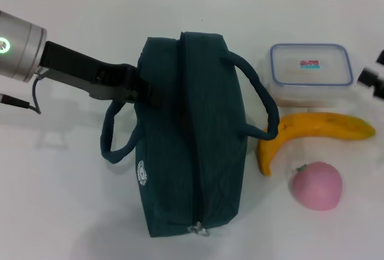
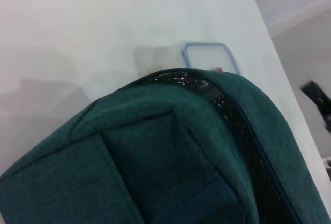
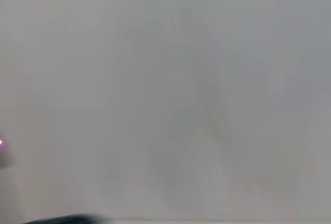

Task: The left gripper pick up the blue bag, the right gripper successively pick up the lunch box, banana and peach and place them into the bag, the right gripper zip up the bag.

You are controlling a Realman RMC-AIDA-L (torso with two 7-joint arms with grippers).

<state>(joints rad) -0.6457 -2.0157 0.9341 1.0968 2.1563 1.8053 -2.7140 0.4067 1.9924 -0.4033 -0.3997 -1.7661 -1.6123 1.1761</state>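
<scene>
The blue bag stands on the white bench in the middle of the head view, its long axis running from the top of the frame to the bottom. The zip line follows that axis along the top ridge, with the metal ring pull at the bottom end. One loop handle droops toward the left of the frame, the other arches to the right; a round white logo patch sits on the lower left face.

The left gripper reaches in from the upper left of the frame and meets the bag at its upper left edge, at the far end of the ridge. The jaws are lost against the dark fabric, so whether they pinch it or stand spread cannot be told.

To the right of the bag, the lunch box lies flat in the upper right, its long side across the frame. The banana lies just below it, curving from a tip at the right edge down to a tip near the bag's right handle. The peach sits just below the banana.

The right gripper shows only as a dark sliver at the right edge, beside the lunch box; the state of its jaws cannot be told.

The left wrist view alone shows the bag's end panel close up and a slit of glittering lining along the parted zip, with the lunch box beyond. The right wrist view shows only bare pale surface.
</scene>
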